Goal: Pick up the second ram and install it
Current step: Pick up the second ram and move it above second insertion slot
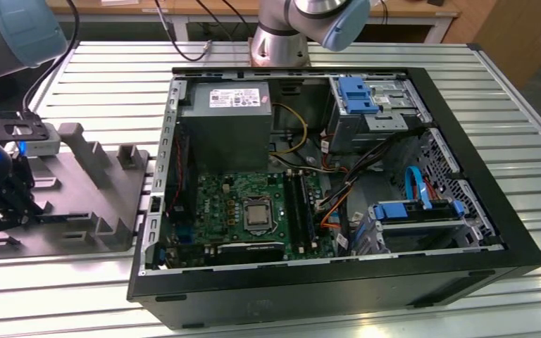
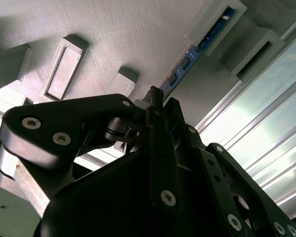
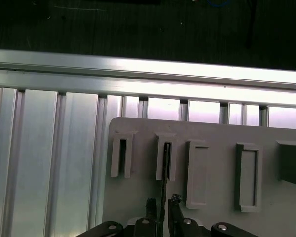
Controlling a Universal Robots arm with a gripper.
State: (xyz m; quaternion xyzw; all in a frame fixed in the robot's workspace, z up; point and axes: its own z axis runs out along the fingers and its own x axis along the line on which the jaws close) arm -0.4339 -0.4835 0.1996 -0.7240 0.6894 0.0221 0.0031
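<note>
the counter [image 1: 346, 53] is a bed of ribbed aluminium slats, bright and reflective; on it lie a grey moulded fixture tray [image 1: 92, 204] and, toward the exterior view's right, an open computer case [image 1: 496, 232] of black sheet metal, with a green motherboard [image 1: 242, 204] and long black socket strips [image 1: 299, 201] inside.

progress: the work appears to be at the pick-up stage; the second ram [image 3: 164, 170] stands on edge in a narrow raised pocket of the tray, and its free end reaches into the mouth of the pincer [image 3: 163, 203]; whether the pincer is clenched on the stick or merely set around it cannot be told; the stick is not lifted clear of its pocket, and it is well apart from the case, so carrying and seating in a socket strip are left to do; the neighbouring narrow pocket [image 3: 122, 155] looks vacant.

materials and shapes: the tray is matte, with a fine lined surface in the second wrist view and blocky rectangular pockets with raised rims; the second ram [image 2: 195, 52] is thin and flat, a blue board with a row of small black rectangular chips; seen edge-on in the first wrist view it is a dark line; the pincer is built of black matte linkage plates with bright screw heads.
</note>
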